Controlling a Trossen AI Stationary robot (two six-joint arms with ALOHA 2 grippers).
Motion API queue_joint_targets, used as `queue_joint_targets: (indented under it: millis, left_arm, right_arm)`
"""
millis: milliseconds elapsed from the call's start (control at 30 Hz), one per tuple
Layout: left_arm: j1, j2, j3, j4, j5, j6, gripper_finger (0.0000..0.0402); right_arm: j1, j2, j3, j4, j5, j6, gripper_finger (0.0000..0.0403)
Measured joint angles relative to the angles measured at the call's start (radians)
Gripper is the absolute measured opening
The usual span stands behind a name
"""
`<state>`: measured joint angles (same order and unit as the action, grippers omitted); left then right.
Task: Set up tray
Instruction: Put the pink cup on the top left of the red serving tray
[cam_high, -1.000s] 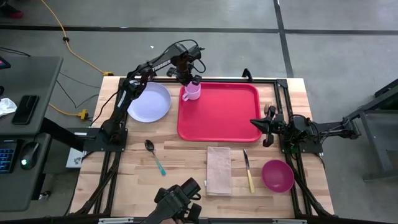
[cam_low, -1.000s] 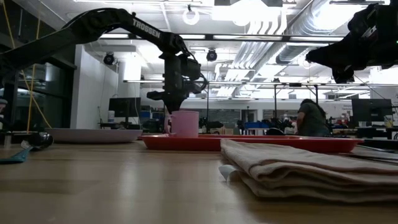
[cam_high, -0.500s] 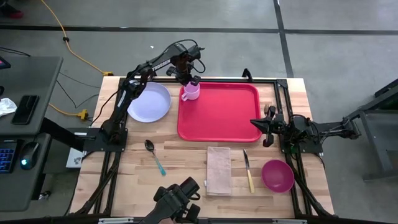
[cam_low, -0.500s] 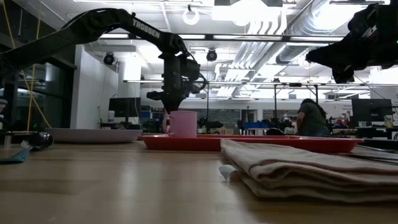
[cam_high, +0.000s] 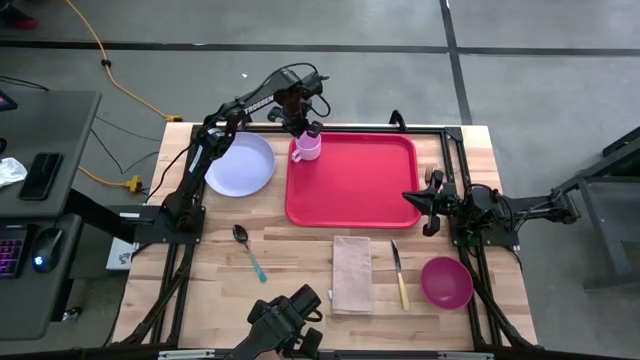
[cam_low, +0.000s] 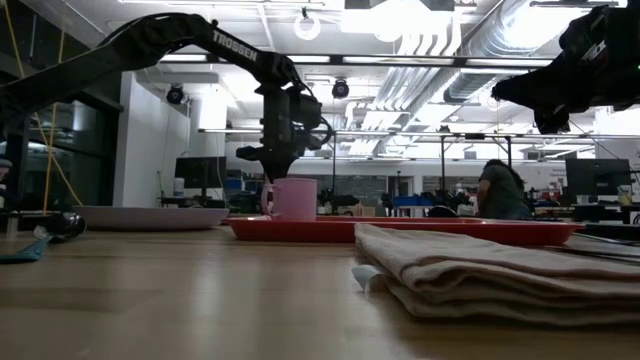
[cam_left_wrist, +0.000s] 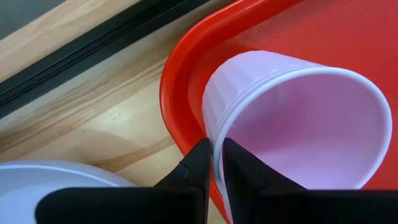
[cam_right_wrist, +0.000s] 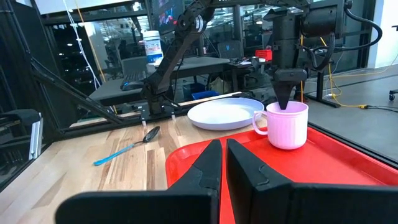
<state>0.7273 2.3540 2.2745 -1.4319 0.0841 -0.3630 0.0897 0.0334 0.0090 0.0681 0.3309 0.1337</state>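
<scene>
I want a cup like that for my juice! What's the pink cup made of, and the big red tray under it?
The pink cup looks like thin, smooth plastic: its wall is slim, with a rolled lip and faint ribs. The red tray also looks like plastic, slightly glossy, with a moulded raised rim and rounded corners. Neither can be told for sure by look alone.

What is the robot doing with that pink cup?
The left gripper is pinching the rim of the pink cup, which stands in a corner of the red tray. The right gripper waits shut over the tray's opposite edge. The plate, spoon, napkin, knife and bowl lie on the table.
</scene>
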Motion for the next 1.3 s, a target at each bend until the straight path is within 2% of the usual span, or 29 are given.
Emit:
queue_joint_targets:
  millis: [1300]
  left_arm:
    - [0.0,-0.001,0.0,-0.001,0.002,0.029,0.0072]
  right_arm:
    - [0.0,0.0,0.0,0.0,0.0,0.0,0.0]
